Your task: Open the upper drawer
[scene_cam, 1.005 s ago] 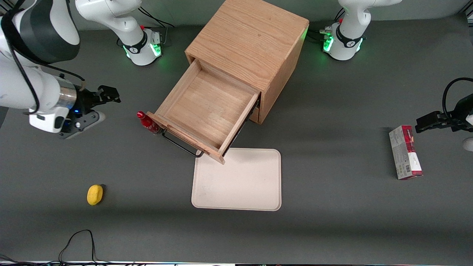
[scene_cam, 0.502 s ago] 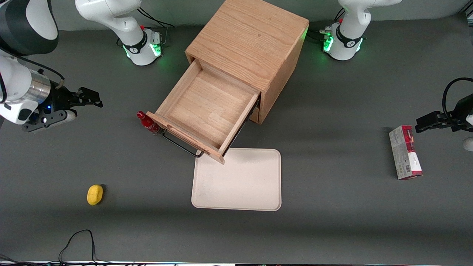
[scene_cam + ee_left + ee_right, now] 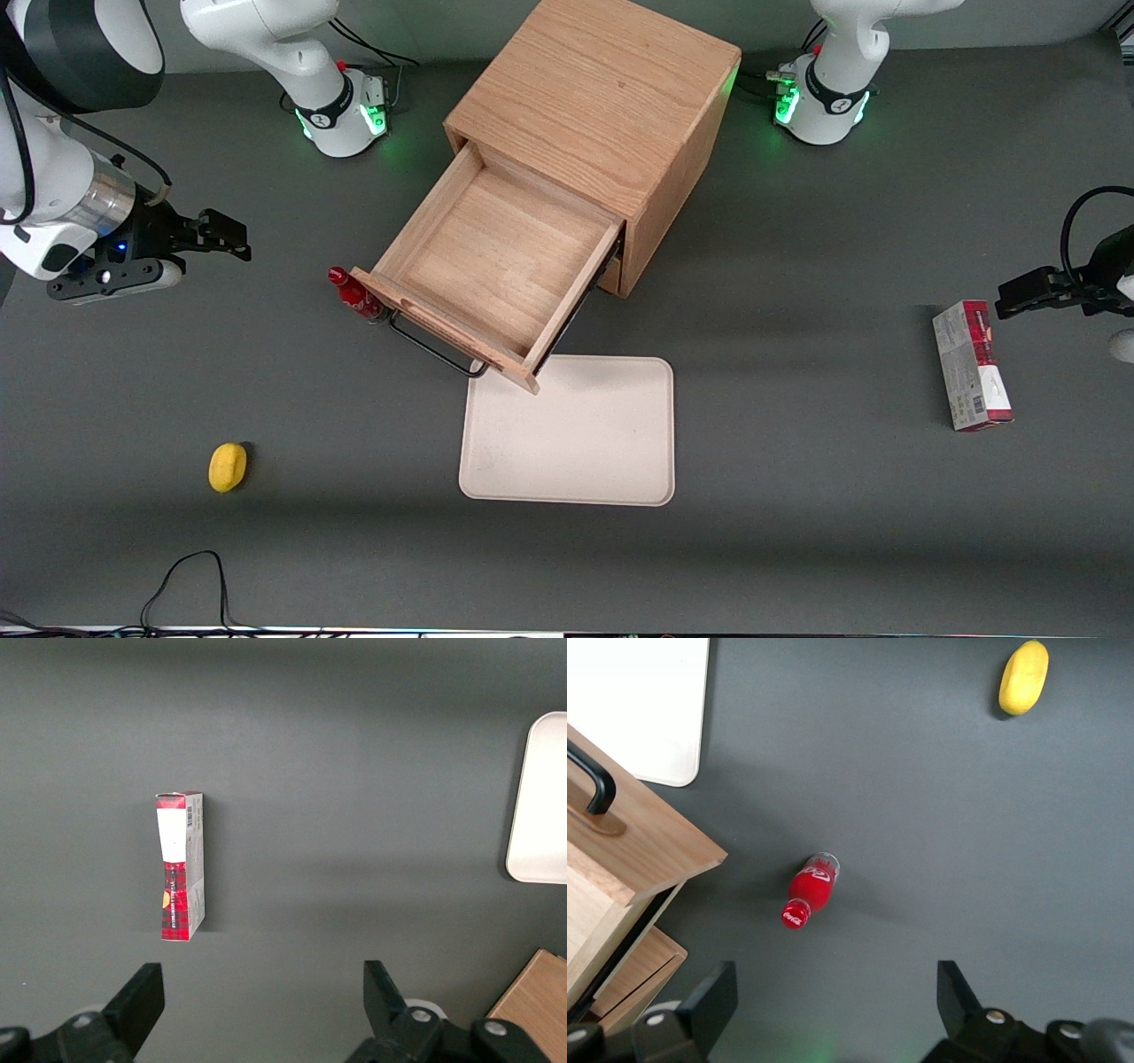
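The upper drawer of the oak cabinet stands pulled far out, its bare wooden inside showing. Its thin black bar handle juts from the front toward the front camera; the same handle and the drawer front show in the right wrist view. My right gripper hangs open with nothing between its fingers, well away from the drawer toward the working arm's end of the table. The wrist view shows both fingertips wide apart above bare table.
A red soda bottle stands by the drawer front's corner, and the bottle shows in the wrist view too. A cream tray lies in front of the drawer. A yellow lemon and a red-and-grey carton lie on the table.
My right gripper drew back from the drawer toward the working arm's end of the table, then edged slightly back. The drawer stayed pulled out and still.
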Action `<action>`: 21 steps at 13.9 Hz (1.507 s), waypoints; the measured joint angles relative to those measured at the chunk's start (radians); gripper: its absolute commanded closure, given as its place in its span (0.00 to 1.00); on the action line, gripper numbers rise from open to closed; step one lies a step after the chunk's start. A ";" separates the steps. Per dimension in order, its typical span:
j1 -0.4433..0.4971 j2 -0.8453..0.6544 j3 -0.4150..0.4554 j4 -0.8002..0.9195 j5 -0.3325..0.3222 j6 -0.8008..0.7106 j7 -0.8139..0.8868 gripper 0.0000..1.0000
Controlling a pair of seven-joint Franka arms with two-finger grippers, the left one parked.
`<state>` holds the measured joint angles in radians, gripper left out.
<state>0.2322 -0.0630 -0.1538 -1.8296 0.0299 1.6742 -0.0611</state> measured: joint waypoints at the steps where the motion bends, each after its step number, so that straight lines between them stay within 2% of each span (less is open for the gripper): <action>1: -0.049 0.016 0.046 0.023 0.000 0.000 0.000 0.00; 3: -0.104 0.069 0.092 0.099 0.003 -0.022 -0.007 0.00; 6: -0.105 0.151 0.090 0.226 0.007 -0.093 -0.014 0.00; 8: -0.072 0.178 0.060 0.262 0.009 -0.115 -0.031 0.00; 10: -0.015 0.183 -0.004 0.271 0.020 -0.126 -0.061 0.00; 12: -0.024 0.182 -0.017 0.278 0.037 -0.135 -0.071 0.00; 14: -0.105 0.180 0.032 0.287 0.080 -0.147 -0.041 0.00; 17: -0.261 0.172 0.192 0.300 0.084 -0.151 0.025 0.00; 19: -0.275 0.171 0.244 0.307 0.059 -0.152 0.055 0.00; 21: -0.275 0.171 0.255 0.324 0.055 -0.180 0.061 0.00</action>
<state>-0.0428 0.1077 0.1016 -1.5051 0.0847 1.4941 0.0000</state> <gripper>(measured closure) 0.000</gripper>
